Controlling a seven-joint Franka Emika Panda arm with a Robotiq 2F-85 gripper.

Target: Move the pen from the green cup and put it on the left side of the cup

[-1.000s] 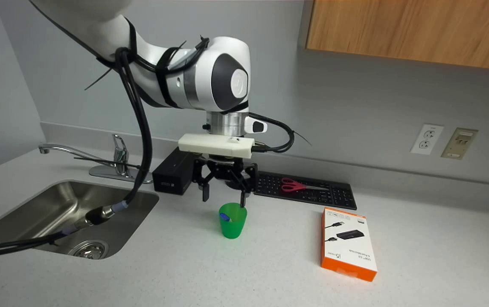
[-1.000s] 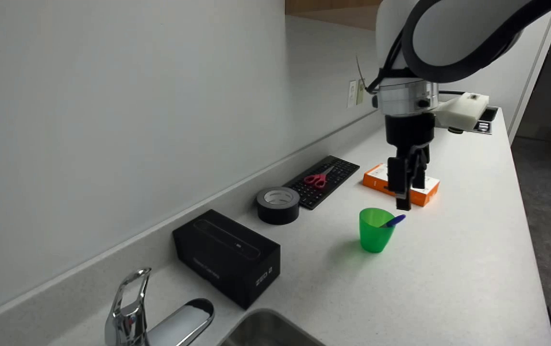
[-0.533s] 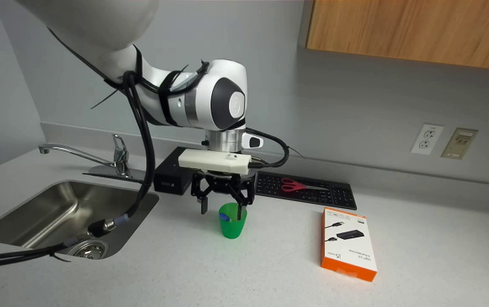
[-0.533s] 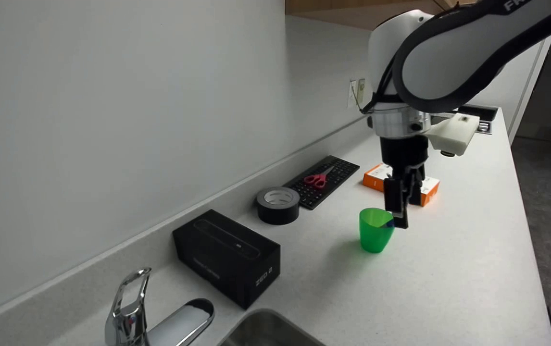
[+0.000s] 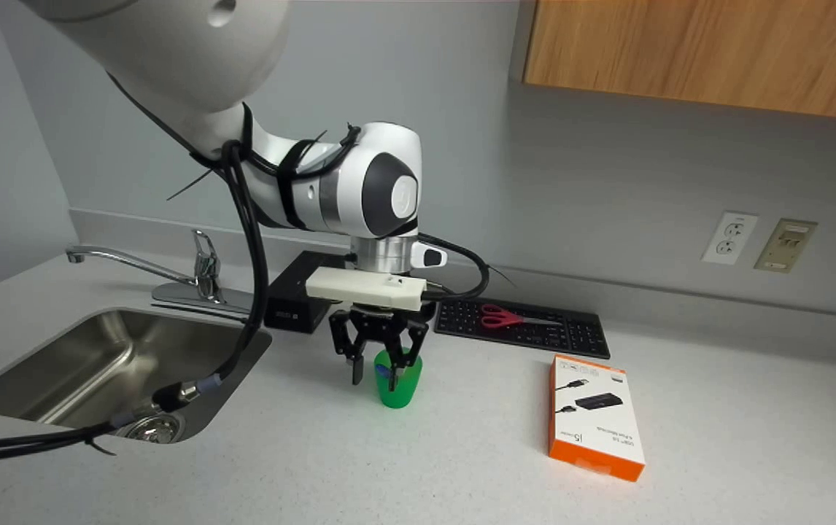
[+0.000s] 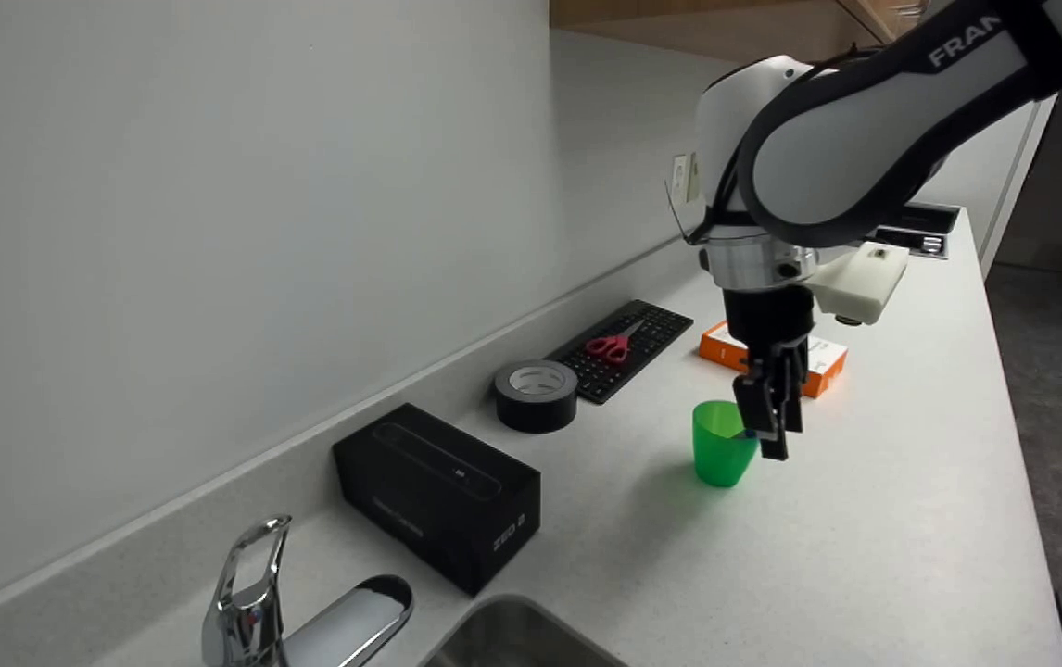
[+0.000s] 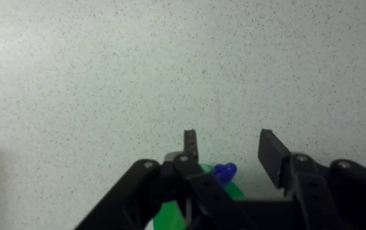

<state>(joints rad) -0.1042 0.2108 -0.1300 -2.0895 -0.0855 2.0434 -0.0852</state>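
Hand (image 7: 229,143): fingers (image 7: 272,156) spread partway, gripping nothing.
Pen (image 7: 224,172): leaning in the green cup (image 5: 405,391), blue end at the rim.
Pen from hand: between the fingers in the wrist view, nearer the cup-side one; depth unclear.

Pen (image 7: 224,172) in cup (image 5: 402,398), keyboard (image 5: 584,337) behind, scissors (image 5: 511,319) on top

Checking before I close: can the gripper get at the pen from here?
Probably yes: the gripper is open, and the wrist view shows the pen between its jaws, sticking out of the green cup; depth is uncertain.
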